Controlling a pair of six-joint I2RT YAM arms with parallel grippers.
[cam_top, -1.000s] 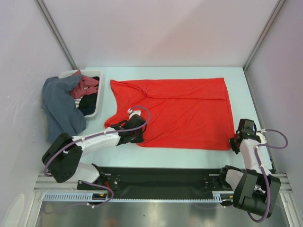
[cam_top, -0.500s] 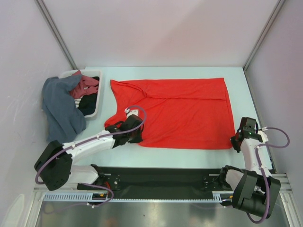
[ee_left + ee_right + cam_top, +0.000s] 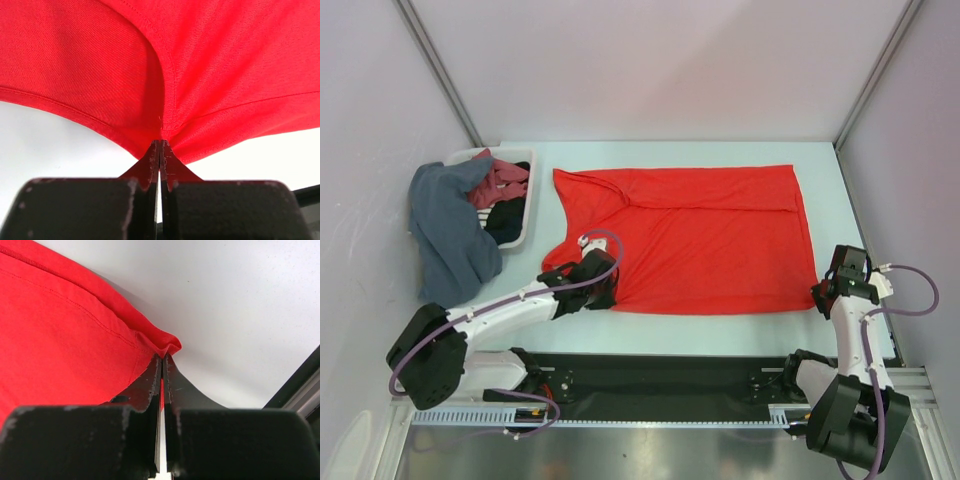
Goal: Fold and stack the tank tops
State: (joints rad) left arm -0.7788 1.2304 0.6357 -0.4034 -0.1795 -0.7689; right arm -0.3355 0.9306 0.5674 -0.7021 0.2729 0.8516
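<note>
The large red tank top [image 3: 705, 240] lies spread flat on the table, its hem toward the right. My left gripper [image 3: 603, 291] is shut on its near left edge by an armhole, seen pinched in the left wrist view [image 3: 162, 131]. My right gripper [image 3: 817, 292] is shut on the near right corner of the red top [image 3: 167, 347]. A dark garment [image 3: 506, 222] lies in the white basket; I cannot tell if it is the navy tank top.
The white basket [image 3: 533, 200] stands at the left with pink [image 3: 502, 180] and dark clothes in it. A grey-blue garment [image 3: 445, 230] hangs over its left side. A black strip [image 3: 660, 385] runs along the near table edge. Walls enclose three sides.
Both grippers have barely moved with the red top's near edge pinched. The left arm has stretched lower and the right wrist has shifted right.
</note>
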